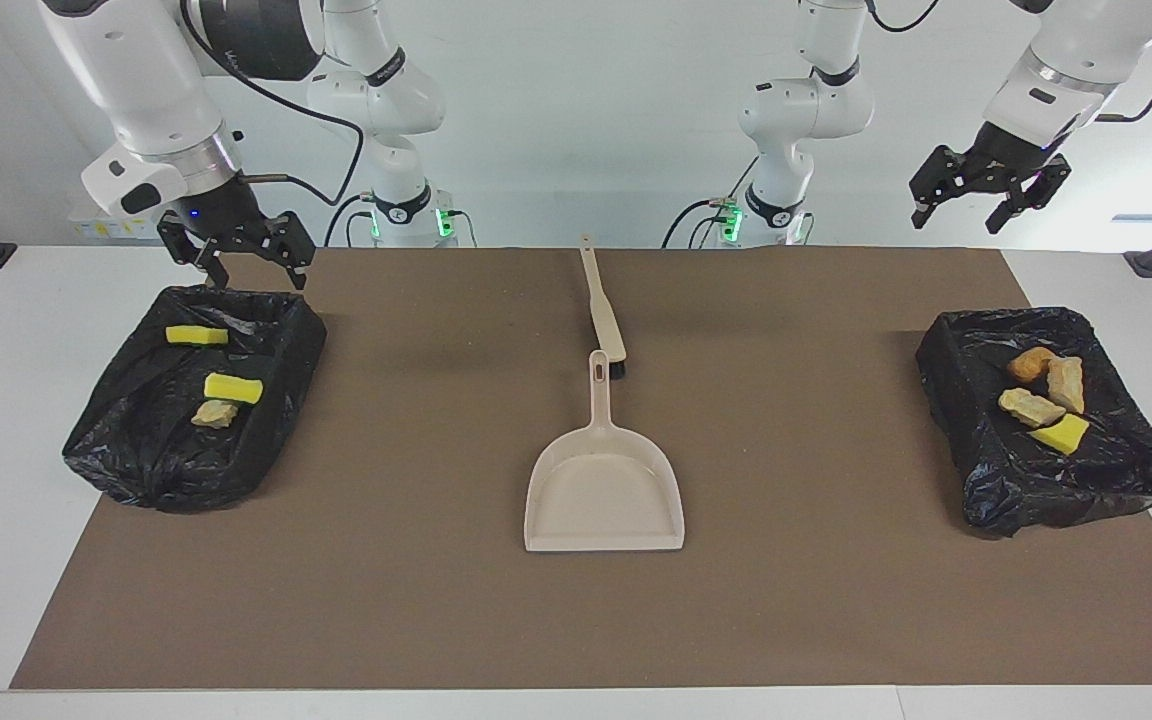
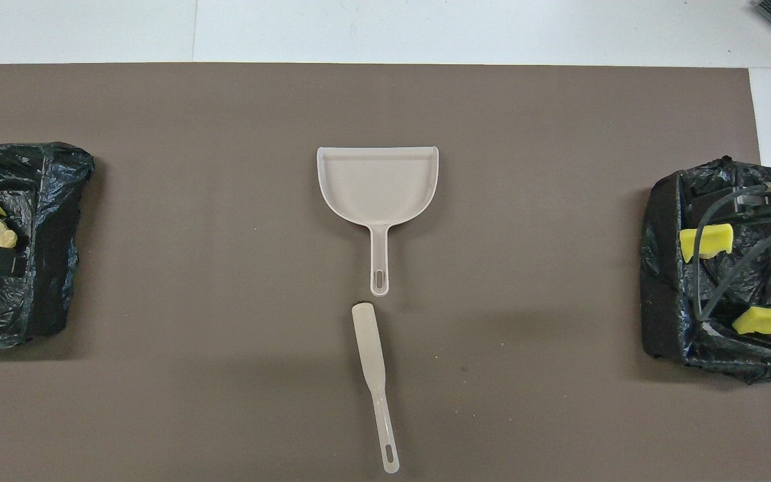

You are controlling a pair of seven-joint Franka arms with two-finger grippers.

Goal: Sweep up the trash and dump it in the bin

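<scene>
The trash lies in two black-bagged bins. The bin (image 1: 126, 450) at the right arm's end holds two yellow sponge bits (image 1: 196, 335) (image 1: 233, 387) and a tan chunk (image 1: 214, 413). The bin (image 1: 1036, 500) at the left arm's end holds an orange-brown chunk (image 1: 1031, 362), two tan chunks (image 1: 1067, 383) and a yellow sponge bit (image 1: 1060, 434). My right gripper (image 1: 256, 275) is open and empty, raised high over its bin. My left gripper (image 1: 958, 222) is open and empty, raised high near its bin's robot-side end.
A beige dustpan (image 1: 604, 480) lies mid-table on the brown mat, handle toward the robots. A beige brush (image 1: 601, 310) lies in line with it, nearer to the robots. Both also show in the overhead view, dustpan (image 2: 377, 184) and brush (image 2: 372, 361).
</scene>
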